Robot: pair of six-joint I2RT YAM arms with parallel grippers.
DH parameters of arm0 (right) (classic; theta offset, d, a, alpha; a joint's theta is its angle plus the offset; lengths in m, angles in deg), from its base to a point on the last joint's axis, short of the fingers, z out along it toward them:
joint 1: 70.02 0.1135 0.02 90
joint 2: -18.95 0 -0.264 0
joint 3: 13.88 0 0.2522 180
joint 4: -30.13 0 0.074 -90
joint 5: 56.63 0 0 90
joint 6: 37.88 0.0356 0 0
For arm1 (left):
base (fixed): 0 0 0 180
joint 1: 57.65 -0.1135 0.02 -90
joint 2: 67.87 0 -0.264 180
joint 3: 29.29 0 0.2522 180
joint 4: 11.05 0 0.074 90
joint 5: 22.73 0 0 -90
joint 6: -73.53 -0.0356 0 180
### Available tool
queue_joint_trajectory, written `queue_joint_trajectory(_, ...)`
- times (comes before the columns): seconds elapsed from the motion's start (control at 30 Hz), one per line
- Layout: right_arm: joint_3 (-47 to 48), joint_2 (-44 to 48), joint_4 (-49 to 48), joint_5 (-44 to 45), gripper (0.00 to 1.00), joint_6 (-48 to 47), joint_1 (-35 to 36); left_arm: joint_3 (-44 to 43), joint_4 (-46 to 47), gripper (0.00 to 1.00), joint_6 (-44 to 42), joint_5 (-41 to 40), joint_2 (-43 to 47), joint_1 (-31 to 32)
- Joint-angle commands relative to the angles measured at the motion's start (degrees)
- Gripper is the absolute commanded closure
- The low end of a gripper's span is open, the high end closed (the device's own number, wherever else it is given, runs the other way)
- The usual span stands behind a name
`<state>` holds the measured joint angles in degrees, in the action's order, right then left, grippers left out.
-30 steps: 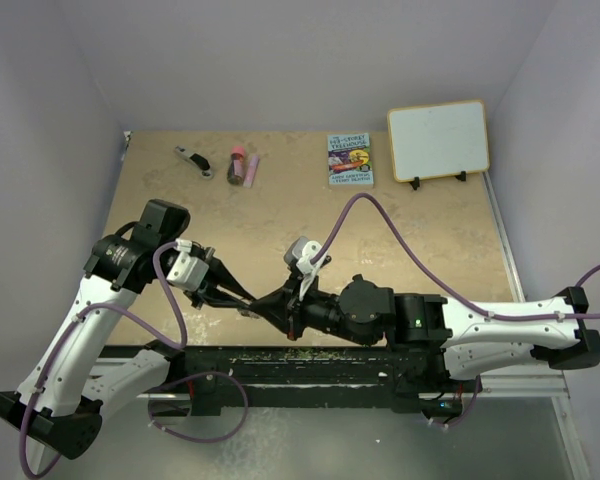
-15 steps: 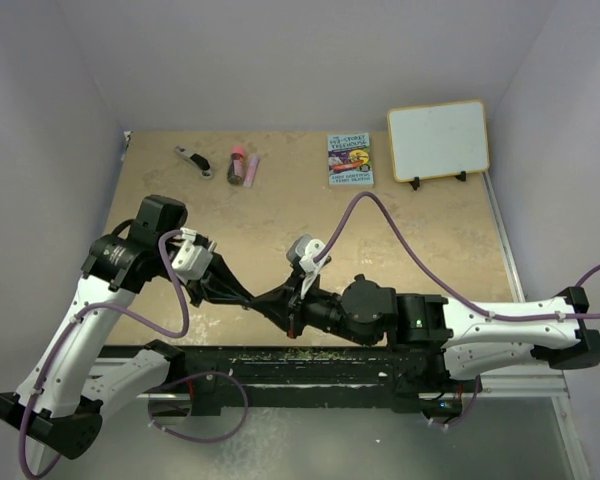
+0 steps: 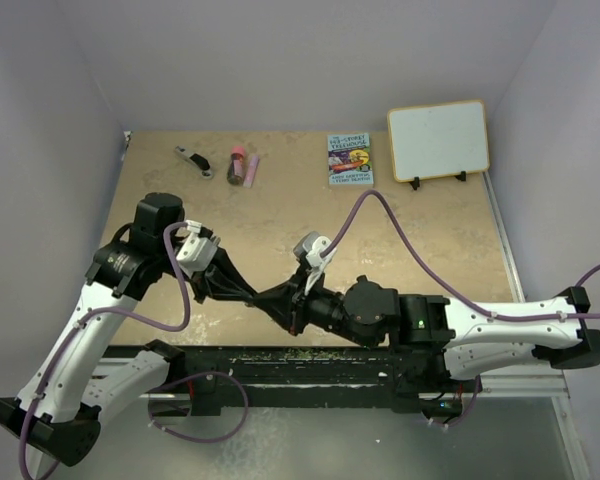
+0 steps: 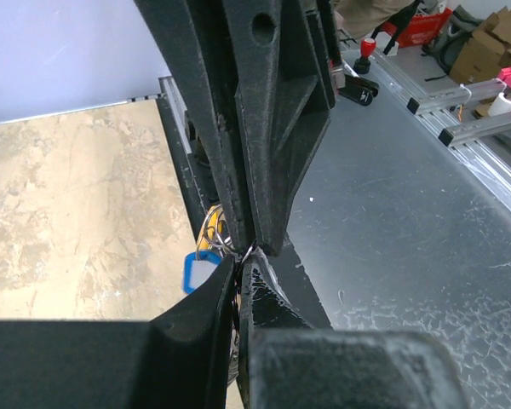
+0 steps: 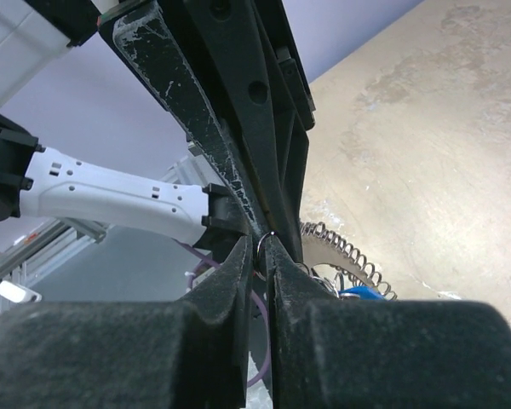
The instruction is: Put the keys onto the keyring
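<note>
Beige marble-look tabletop [image 3: 280,210], lilac walls [image 3: 310,60]. Paperback book [image 3: 350,160] and orange-framed white board [image 3: 438,140] sit upper right. Left gripper [image 4: 240,266] is pinched shut; right gripper [image 5: 266,244] has jaws nearly together. They meet tip to tip, low centre of top view. Whitish-yellow keyring with silvery beaded rim [image 5: 345,253] is right by the tips, blue-headed key [image 4: 200,273] beside it. The ring is held between the gripper tips.
</note>
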<state>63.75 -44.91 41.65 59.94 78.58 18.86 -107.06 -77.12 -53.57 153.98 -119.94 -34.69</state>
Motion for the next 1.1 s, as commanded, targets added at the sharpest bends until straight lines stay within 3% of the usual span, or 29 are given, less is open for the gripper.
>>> queue_joint_trajectory(0.0, -0.34, 2.57, -1.78, 3.43, 0.88, 2.95, 0.11, 2.13, 13.54, 0.96, 10.88, 1.18, 0.96, 0.08)
queue_joint_trajectory(0.3, -2.08, 5.76, -2.97, 6.88, 0.72, 3.03, 0.09, 6.19, 19.37, 0.96, 16.89, -2.17, 1.93, 0.12)
queue_joint_trajectory(0.47, -3.11, 8.34, -0.27, 13.18, 0.63, 4.79, 0.13, 8.03, 22.6, 0.96, 18.93, -3.45, 2.57, 0.07)
queue_joint_trajectory(0.7, -4.44, 12.12, 7.29, 20.69, 0.62, 7.89, 0.06, 12.24, 32.07, 0.96, 26.76, -6.05, 4.09, 0.02)
queue_joint_trajectory(0.93, -4.37, 11.66, 25.33, 29.94, 0.63, 20.33, -0.43, 16.85, 39.44, 0.96, 33.63, -9.28, 5.98, -1.51)
queue_joint_trajectory(1.07, -4.82, 11.32, 33.83, 26.58, 0.68, 28.61, -6.01, 19.18, 42.43, 0.96, 37.8, -11.45, 6.95, -2.92)
